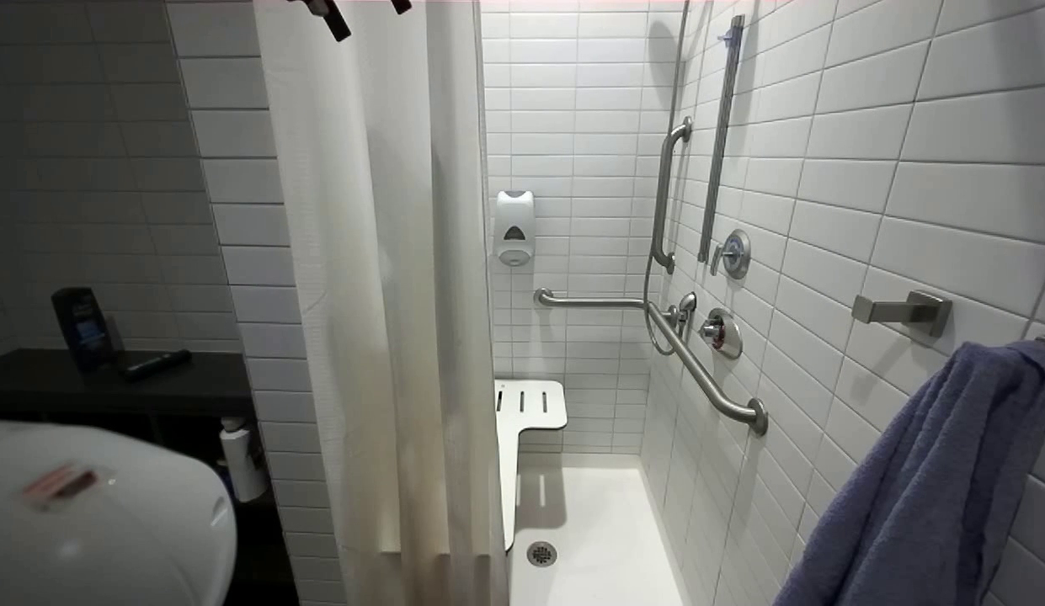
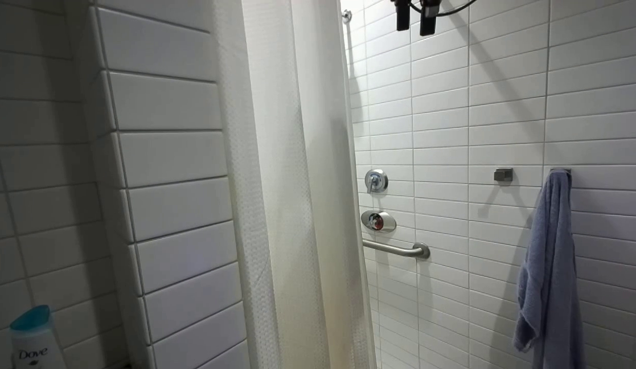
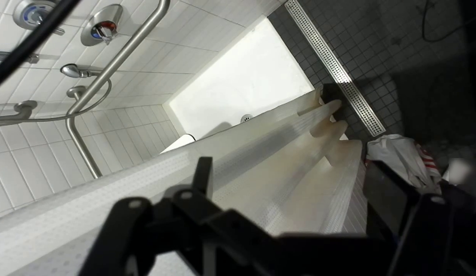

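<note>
My black gripper (image 3: 293, 184) is open, with its two fingers wide apart and nothing shut between them. The white shower curtain (image 3: 268, 153) hangs below and between the fingers in the wrist view, in long folds. I cannot tell whether a finger touches it. In an exterior view only the gripper's fingertips (image 1: 370, 15) show at the top edge, in front of the curtain (image 1: 387, 320). In an exterior view the gripper (image 2: 415, 25) shows at the top, right of the curtain (image 2: 302, 179), against the tiled wall. The curtain's top and the arm are out of view.
Steel grab bars (image 1: 695, 362) and shower valves (image 1: 724, 332) are on the tiled wall. A blue towel (image 1: 918, 497) hangs from a hook. A white seat (image 1: 539, 404) is behind the curtain. A sink (image 1: 151, 505) and dark shelf (image 1: 210, 374) are at left. A cloth (image 3: 402, 157) lies on the floor.
</note>
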